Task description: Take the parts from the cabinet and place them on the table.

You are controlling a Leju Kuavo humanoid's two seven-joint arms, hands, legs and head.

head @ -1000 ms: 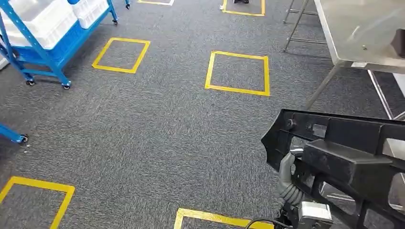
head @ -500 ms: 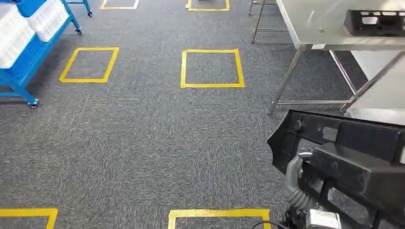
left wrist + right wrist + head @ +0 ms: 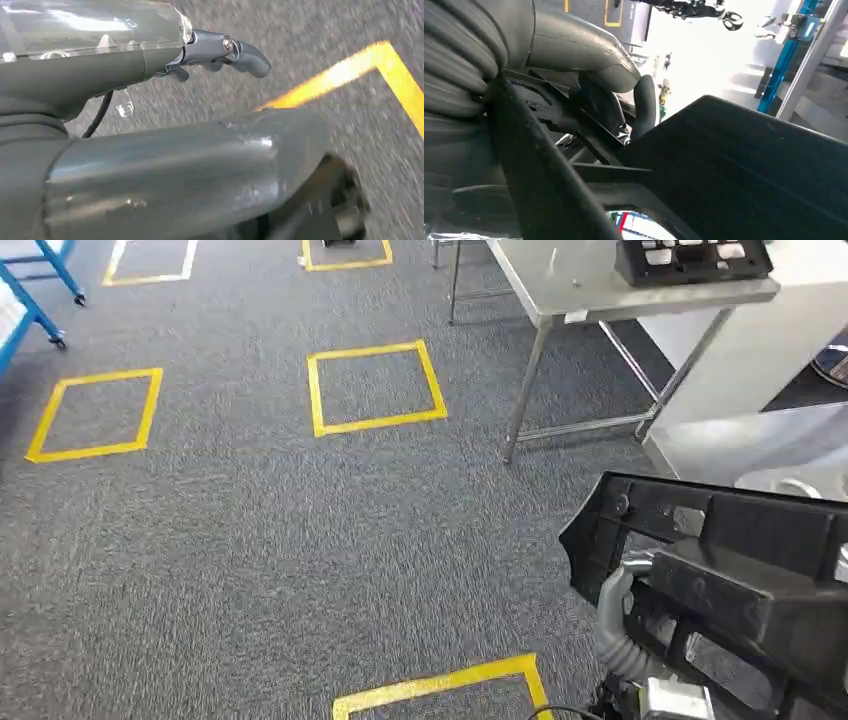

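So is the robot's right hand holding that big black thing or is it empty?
Holding it. In the head view the right hand grips the black part, and in the right wrist view its fingers curl around the frame.

The black part (image 3: 740, 580) hides most of the right robot hand (image 3: 612, 615) and runs off frame.

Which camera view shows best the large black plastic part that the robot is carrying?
The head view: the large black plastic part shows its long frame shape there, held by the right hand. The right wrist view shows close dark ribs, with fingers around them. The left wrist view gives nothing recognisable of the part.
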